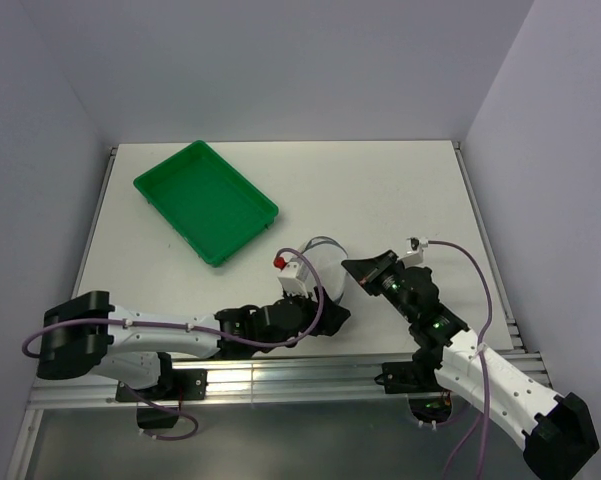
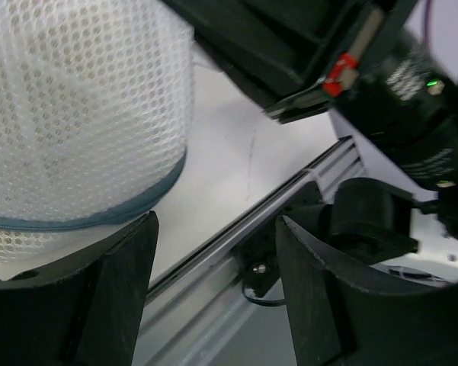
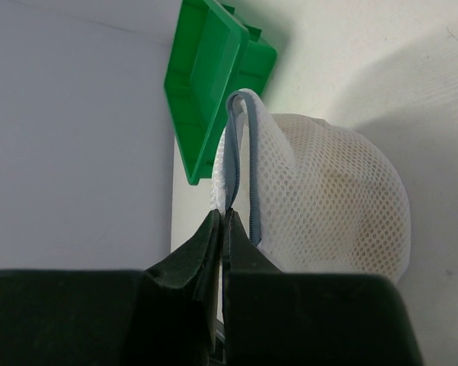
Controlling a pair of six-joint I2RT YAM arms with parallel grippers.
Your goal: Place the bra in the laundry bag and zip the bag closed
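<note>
Laundry bag (image 3: 328, 198) lies just beyond right gripper (image 3: 222, 223), which pinches its zipper rim (image 3: 253, 168) (left gripper (image 2: 215, 223) spread, alongside it).

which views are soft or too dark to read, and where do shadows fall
Top external: evenly lit, no glare, but the laundry bag is small and half hidden by the arms. Left wrist: mesh crisp, left gripper fingers dark and soft. Right wrist: right gripper near black and blurred where it pinches the bag's zipper rim; a soft shadow crosses the table.
</note>
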